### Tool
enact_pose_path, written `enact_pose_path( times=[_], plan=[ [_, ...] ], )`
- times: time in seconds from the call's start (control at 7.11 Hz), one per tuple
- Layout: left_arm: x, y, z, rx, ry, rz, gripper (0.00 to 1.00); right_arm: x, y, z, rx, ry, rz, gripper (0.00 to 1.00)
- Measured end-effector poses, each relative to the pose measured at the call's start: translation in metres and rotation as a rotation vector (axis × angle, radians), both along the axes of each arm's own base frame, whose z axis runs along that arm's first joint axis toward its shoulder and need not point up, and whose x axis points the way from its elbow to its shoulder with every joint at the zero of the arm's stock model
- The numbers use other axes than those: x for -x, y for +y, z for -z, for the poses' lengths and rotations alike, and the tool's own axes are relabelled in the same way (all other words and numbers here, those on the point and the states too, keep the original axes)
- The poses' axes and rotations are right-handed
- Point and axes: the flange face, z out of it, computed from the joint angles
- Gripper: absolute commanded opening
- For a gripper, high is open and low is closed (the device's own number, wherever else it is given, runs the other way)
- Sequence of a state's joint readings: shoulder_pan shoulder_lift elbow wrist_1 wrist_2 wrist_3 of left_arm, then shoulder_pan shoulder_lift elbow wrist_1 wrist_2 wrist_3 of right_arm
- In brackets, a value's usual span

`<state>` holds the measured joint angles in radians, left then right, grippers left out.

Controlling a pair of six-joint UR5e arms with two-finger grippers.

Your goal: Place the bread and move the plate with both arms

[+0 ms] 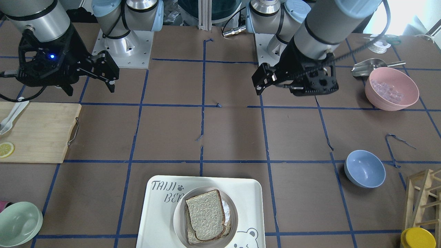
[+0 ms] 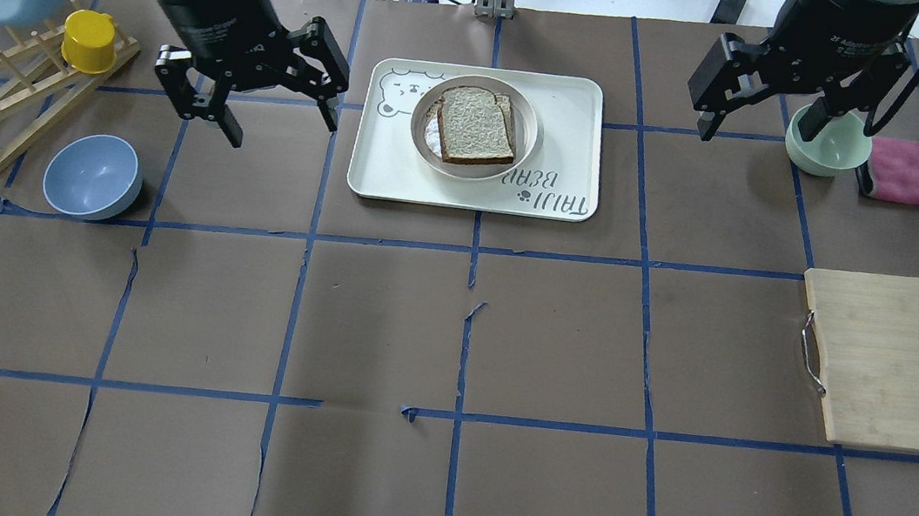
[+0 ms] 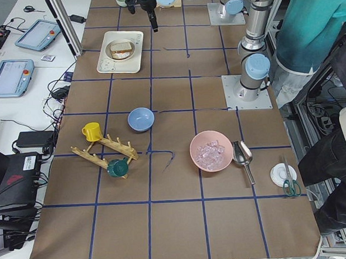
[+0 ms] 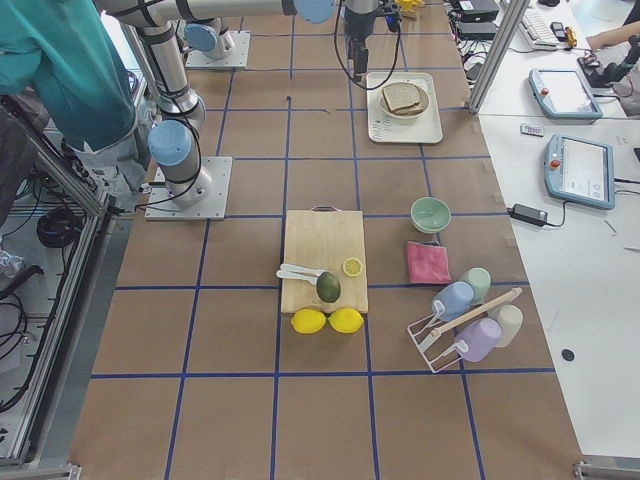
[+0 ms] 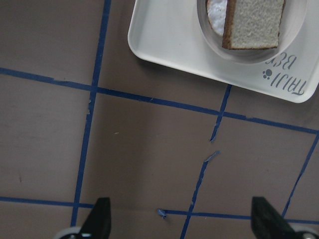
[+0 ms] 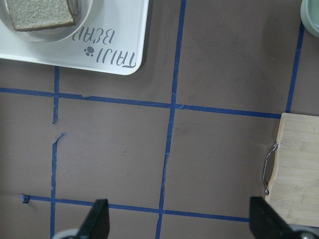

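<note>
- The bread [image 2: 476, 126] lies flat in the plate [image 2: 528, 139], on top of a second slice, with something white showing at one edge between them.
- The plate sits on the tray [image 2: 570, 105] at the far side of the table, between the two arms.
- The left gripper [image 5: 182, 221] is spread wide and holds nothing. It hangs above the table just beside the tray.
- The right gripper [image 6: 182, 219] is also spread wide and empty, and is farther from the tray on the other side.
- The bread looks light and soft. A hard pinch would likely crush it, so the dark crust edge is the better place to take hold.
- The plate looks stiff and smooth, and probably slippery in the fingers.
- Its raised rim is the likely hold, one gripper on each opposite side.
- The slices are loose, so tilting the plate could let them slide off.
</note>
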<state>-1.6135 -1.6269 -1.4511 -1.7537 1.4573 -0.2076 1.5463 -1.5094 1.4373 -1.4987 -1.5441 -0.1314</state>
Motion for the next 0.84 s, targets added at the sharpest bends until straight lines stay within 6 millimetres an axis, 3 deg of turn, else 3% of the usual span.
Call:
enact_pose_path(
  times=[0.14, 0.28, 0.84],
  plan=[
    [-0.0043, 0.0191, -0.0111, 0.007, -0.025, 0.022, 1.0, 0.0002, 0.0, 0.0, 0.0, 0.002, -0.001, 1.0],
    [-0.0061, 0.0238, -0.0098, 0.04, -0.031, 0.056, 1.0, 0.0004, 0.0, 0.0, 0.0, 0.004, -0.001, 1.0],
    [-0.0134, 0.0265, -0.0152, 0.143, -0.067, 0.195, 1.0, -0.0024, -0.0012, -0.0097, 0.052, 0.004, 0.001, 1.0]
  ],
)
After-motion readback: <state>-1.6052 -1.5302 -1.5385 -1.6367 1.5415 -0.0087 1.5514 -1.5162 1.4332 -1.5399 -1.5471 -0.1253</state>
